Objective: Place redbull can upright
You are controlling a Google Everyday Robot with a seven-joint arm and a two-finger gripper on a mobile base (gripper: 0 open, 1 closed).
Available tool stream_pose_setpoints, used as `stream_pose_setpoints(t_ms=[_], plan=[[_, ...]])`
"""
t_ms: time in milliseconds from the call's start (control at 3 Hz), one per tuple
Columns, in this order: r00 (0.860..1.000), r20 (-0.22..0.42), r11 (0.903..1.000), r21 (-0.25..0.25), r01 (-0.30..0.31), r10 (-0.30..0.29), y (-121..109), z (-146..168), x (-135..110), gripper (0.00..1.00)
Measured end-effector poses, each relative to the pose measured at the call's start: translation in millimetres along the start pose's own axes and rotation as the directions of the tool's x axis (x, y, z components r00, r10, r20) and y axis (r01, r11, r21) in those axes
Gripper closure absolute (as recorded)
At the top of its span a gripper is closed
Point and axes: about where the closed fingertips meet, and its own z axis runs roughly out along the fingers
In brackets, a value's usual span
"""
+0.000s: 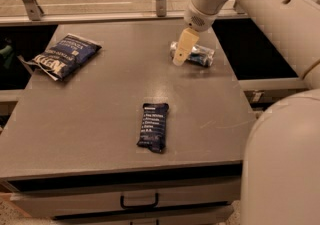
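One tool [179, 59] at sideways redbull can [200, 55]

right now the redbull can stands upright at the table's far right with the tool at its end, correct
No: the camera view shows the redbull can lying on its side, not upright. It is far right on the table, with the tool at its end.
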Motion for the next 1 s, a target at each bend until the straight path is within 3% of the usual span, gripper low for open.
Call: stream_pose_setpoints(t_ms=[333,667,1000], plan=[[0.998,-0.042,0.9971,-0.056,-0.052,0.050,-1,24,1,0.18],[0.995,-0.058,0.9914,-0.095,-0.091,0.085,1,35,1,0.42],[0.995,-0.036,0.9886,-0.117,-0.094,0.091,5,29,-8,0.65]])
